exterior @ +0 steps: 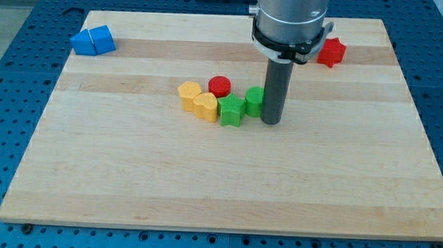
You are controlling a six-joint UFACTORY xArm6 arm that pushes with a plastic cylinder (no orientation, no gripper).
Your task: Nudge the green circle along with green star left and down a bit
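Current config: my tip [271,122] sits on the board [203,191], approx. mid-board, slightly toward the top edge. No gripper fitted, so there is nothing to open, close or hold; the rod only pushes.

Target objs: green circle [254,101] is immediately to the view's left of the rod, apparently touching it; part of the circle is hidden by the rod. Green star [231,110] sits just left of and slightly below the circle, touching or nearly touching it.

Key relation: both targets lie left of the tip, the circle also slightly up, with the circle-to-star line running left and down. Judgement: the req. direction (left + down) roughly matches that line, so the tip is on the correct side for a chain push.

Obstruction: yellow heart [205,106] abuts the star's left side; a second yellow block [189,94] is beside it, and a red cylinder [220,85] is just above. Risk: these may be dragged along.

Non-involved: blue blocks [93,40] near the top-left corner; red star [331,52] near the top-right corner.
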